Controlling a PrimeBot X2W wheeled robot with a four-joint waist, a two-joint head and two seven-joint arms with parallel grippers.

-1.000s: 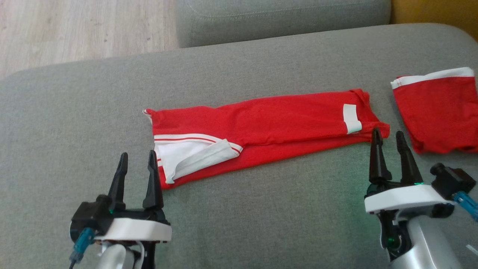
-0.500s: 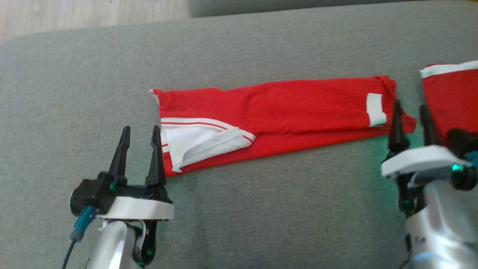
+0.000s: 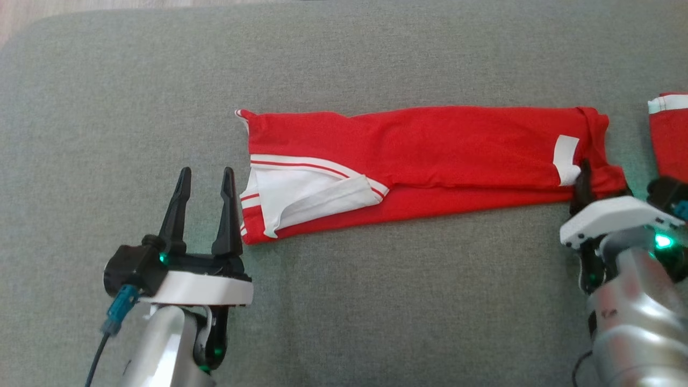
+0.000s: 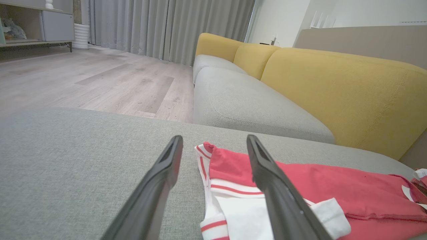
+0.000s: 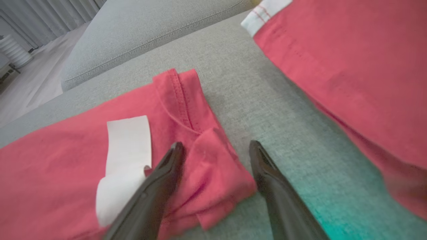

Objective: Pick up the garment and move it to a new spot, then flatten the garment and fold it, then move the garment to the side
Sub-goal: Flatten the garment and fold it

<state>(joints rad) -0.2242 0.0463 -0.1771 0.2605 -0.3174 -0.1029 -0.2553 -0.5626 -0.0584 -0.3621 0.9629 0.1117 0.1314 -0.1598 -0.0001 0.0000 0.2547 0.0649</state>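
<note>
In the head view the garment point(image 3: 430, 156) lies as a long folded red strip on the grey sofa cushion point(image 3: 376, 312), with the left gripper point(image 3: 207, 172) wide open just beside its white-sleeve end and the right gripper point(image 3: 594, 174) at the other end near the red shorts point(image 3: 669, 140) — a stray reach could snag those. The left wrist view frames only the striped edge between the spread jaws, so closing there might pinch one layer and spill the fold. In the right wrist view open jaws flank a loose bunched corner — gripping just that could drag the strip askew.
</note>
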